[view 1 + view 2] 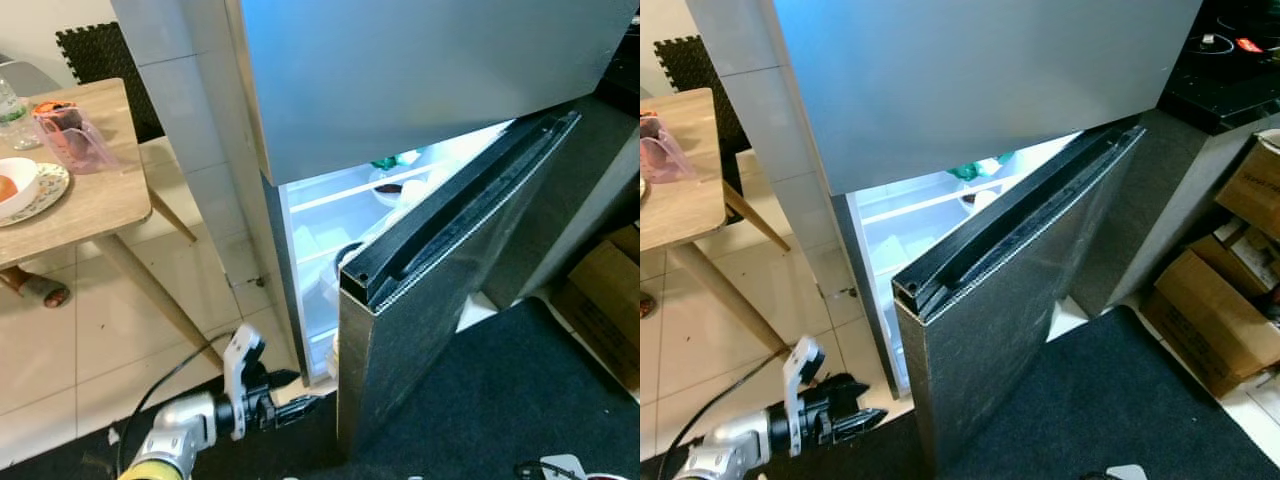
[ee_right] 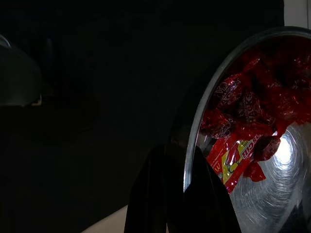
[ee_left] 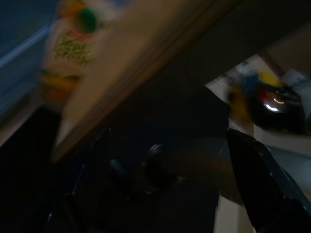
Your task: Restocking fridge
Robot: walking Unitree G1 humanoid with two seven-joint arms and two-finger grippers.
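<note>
The fridge stands before me with its upper door (image 1: 420,70) closed and its lower door (image 1: 450,330) swung partway out. The lit inside (image 1: 330,230) shows white shelves, a white bowl (image 1: 390,187) and a green packet (image 1: 385,162). My left gripper (image 1: 298,396) is low by the fridge's bottom corner, open and empty. Its wrist view shows one finger (image 3: 262,189) and a blurred printed carton (image 3: 68,53) past a pale edge. My right gripper (image 2: 177,194) is shut on the rim of a metal bowl (image 2: 262,194) holding red wrapped sweets (image 2: 243,121).
A wooden table (image 1: 95,195) at the left carries a plate, a pink jug (image 1: 70,135) and a bottle. Cardboard boxes (image 1: 1210,310) sit at the right beside a dark counter (image 1: 1230,70). A dark mat (image 1: 520,390) covers the floor; a black cable (image 1: 170,375) trails behind my left arm.
</note>
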